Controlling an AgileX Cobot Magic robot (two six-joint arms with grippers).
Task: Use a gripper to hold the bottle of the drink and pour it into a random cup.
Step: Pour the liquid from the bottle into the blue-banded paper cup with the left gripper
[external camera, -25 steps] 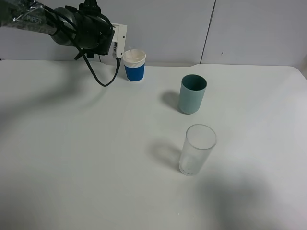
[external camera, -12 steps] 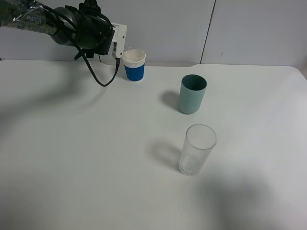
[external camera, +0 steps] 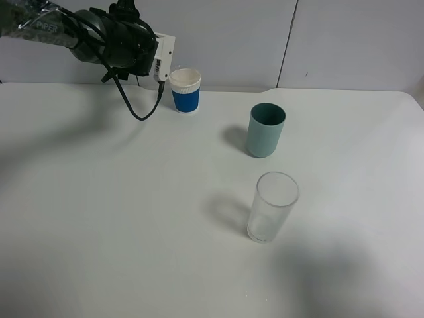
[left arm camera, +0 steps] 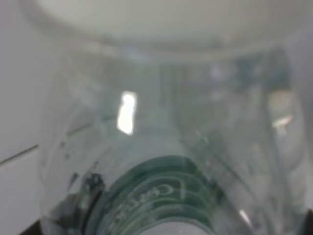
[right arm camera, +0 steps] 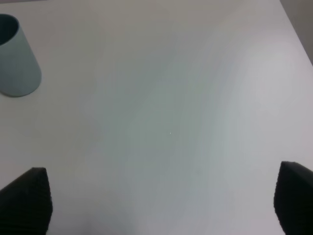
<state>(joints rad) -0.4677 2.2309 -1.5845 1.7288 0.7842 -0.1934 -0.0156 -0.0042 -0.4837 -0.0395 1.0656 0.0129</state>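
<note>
Only the left wrist view shows the bottle (left arm camera: 161,147) the left gripper (external camera: 164,59) clamps, beside the cup (external camera: 185,91).

PIPER — pale lettering on left arm (external camera: 48,25) | raised lettering on bottle of the drink (left arm camera: 164,193) — too blurred to read

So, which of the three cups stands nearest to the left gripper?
The white paper cup with the blue sleeve: it stands right beside the left gripper, while the teal cup and the glass tumbler stand farther off.
</note>
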